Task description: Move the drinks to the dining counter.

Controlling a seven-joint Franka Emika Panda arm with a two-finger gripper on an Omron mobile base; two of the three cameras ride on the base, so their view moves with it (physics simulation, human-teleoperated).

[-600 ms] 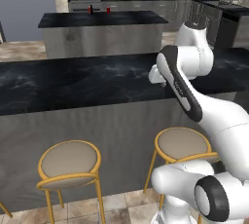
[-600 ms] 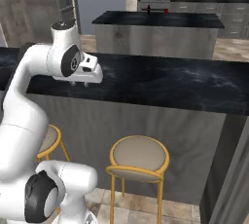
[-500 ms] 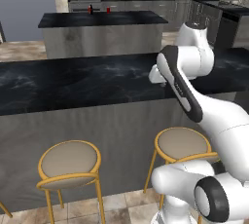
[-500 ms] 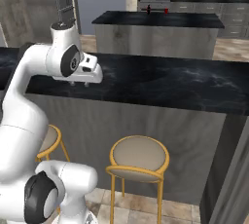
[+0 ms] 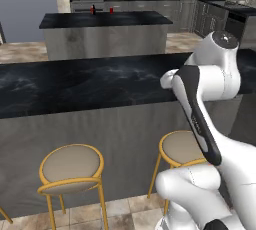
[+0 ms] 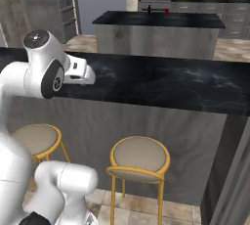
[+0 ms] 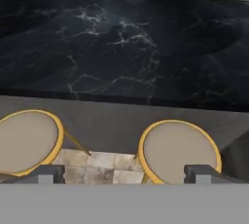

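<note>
Arm moving over the dining counter's near edge, nothing in hand

The gripper (image 7: 124,173) looks down past the counter's black veined edge at two yellow-rimmed stools (image 7: 177,152); its fingers (image 7: 48,173) are spread wide with nothing between them. The drinks are way back on the far island (image 5: 105,20): a dark bottle (image 5: 92,9) and a red can (image 5: 111,9) near each other, well apart from the arm.

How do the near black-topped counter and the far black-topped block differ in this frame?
The near counter runs across the whole view with yellow-framed stools against its side; the far block is shorter and freestanding, with no stools showing. The far block carries a dark bottle and a small red can. Both have glossy black veined tops over grey sides.
</note>
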